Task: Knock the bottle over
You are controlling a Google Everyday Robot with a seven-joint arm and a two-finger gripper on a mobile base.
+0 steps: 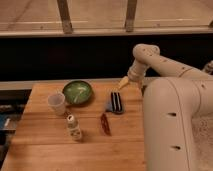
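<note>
Shows the bottle (74, 127) upright on the desk (40, 150) at five o'clock of the cup (57, 103), well apart from the pincer (123, 83), openness impossible to tell, at six o'clock of the bowl (77, 92).

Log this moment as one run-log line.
bottle: upright, beside cup | gripper: near table far edge, apart from bottle | task: not done

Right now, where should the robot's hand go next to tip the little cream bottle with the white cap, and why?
Probably bring the gripper across and down toward the small cream white-capped bottle. It stands upright near the middle of the wooden table, while the gripper hangs apart from it near the back edge.
</note>
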